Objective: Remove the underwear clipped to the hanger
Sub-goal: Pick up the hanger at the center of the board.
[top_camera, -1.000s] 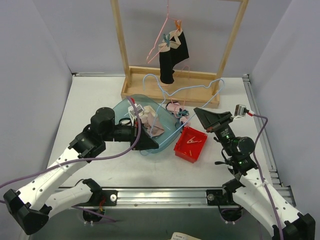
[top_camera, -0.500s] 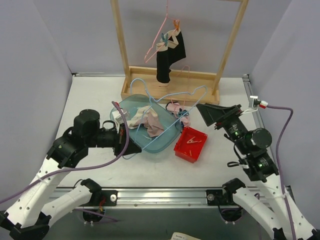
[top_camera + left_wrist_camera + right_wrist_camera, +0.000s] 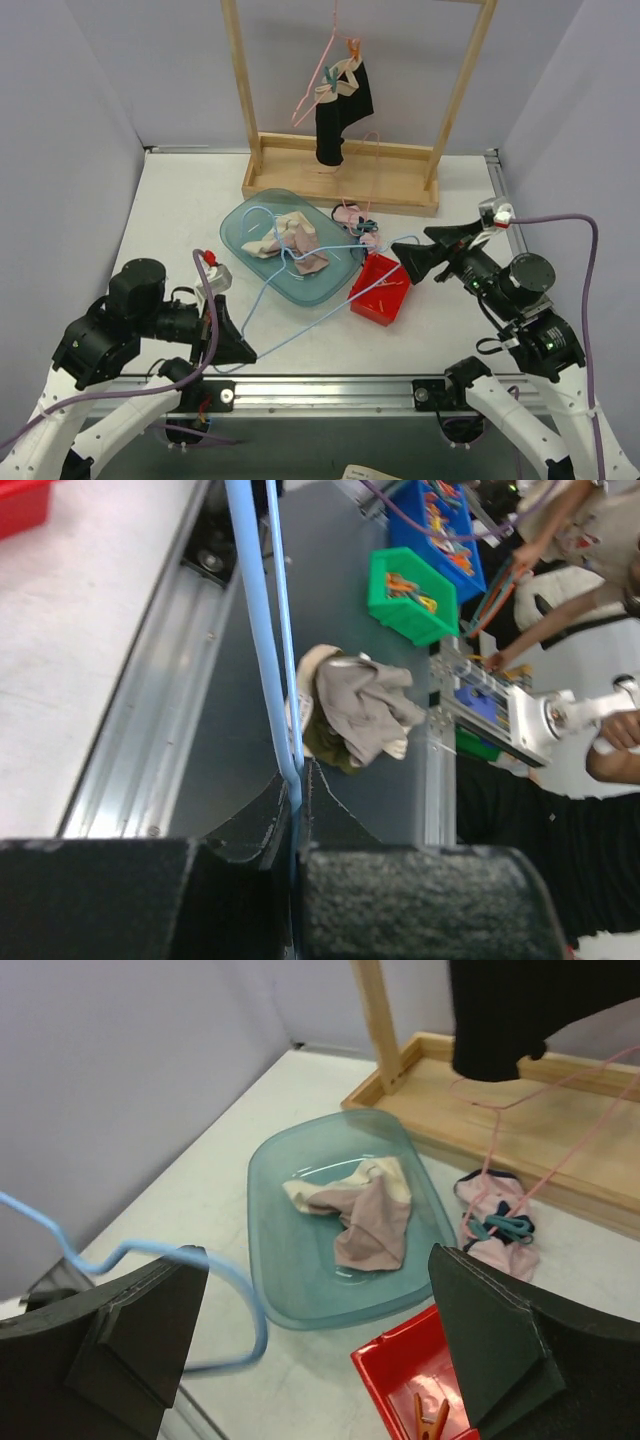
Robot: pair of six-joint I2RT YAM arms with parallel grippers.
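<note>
Nearer the front edge [image 3: 330, 374] now, left jaws clamp blue hanger [image 3: 262, 630]; right jaws open.

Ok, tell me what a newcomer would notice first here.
The black underwear hanging clipped in the wooden rack at the back of the table stands out first. Next is the blue wire hanger, pinched in the shut left gripper near the front edge and stretching back over the teal tray, which holds pale underwear. The right gripper hangs open beside the red bin.

Teal basin [image 3: 245, 215] on white table [image 3: 180, 220], red bin [image 3: 365, 300] just beside it holding clothespins [image 3: 430, 1416], wooden rack [image 3: 300, 185] behind.
</note>
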